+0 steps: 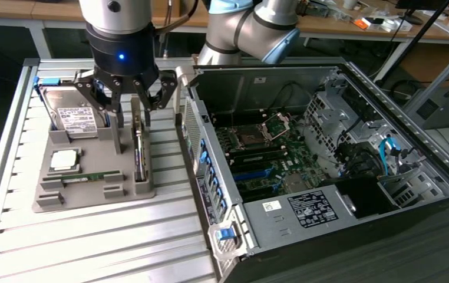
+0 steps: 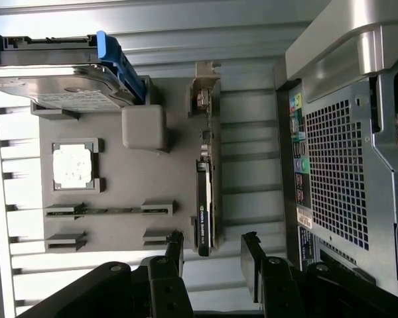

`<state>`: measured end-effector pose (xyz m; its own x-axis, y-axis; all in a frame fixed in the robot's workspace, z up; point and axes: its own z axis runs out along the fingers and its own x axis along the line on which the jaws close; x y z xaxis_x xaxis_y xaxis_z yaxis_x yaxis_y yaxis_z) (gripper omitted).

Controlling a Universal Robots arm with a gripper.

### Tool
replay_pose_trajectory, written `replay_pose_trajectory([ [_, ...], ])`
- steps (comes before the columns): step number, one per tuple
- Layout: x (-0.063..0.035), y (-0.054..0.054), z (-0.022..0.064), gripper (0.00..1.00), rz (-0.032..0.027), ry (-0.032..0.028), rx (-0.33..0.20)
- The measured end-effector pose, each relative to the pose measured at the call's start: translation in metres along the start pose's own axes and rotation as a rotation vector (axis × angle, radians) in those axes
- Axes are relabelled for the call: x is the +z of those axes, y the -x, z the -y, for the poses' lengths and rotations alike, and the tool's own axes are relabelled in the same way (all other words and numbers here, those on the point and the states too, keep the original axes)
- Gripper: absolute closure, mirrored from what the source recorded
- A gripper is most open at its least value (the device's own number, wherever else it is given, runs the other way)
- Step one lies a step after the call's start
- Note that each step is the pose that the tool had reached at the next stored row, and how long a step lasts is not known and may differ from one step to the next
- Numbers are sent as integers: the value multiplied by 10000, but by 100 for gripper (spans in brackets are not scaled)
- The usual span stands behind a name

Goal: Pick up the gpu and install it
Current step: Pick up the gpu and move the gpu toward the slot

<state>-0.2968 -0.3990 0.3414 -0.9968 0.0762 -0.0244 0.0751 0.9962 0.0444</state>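
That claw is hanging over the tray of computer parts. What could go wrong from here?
1. The thin dark circuit card with a silvery bracket stands on edge below the open black gripper; slightly off centre, a finger might strike its top edge or tip it.
2. The boxy silver hard drive with a white label stands close beside the card in the grey plastic tray, so a descending finger could bump it.

**Tray (image 1: 91, 197) left, case (image 1: 244, 88) right**

On the counter (image 1: 91, 247), the tray lies at the exterior view's left and the case at its right. The gpu (image 1: 139, 154) stands on edge along the tray's side nearest the case. The hard drive (image 1: 79, 118) stands at the far end, with the CPU (image 1: 64, 159) before it and the memory stick (image 1: 83, 176) nearer still. The gripper (image 1: 128, 109) hangs over the gpu's nearer half.
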Motion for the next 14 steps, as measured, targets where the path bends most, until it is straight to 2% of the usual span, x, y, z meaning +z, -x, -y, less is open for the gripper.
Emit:
replay_pose_trajectory([
  [14, 81, -2, 4, 52, -1, -1, 0],
])
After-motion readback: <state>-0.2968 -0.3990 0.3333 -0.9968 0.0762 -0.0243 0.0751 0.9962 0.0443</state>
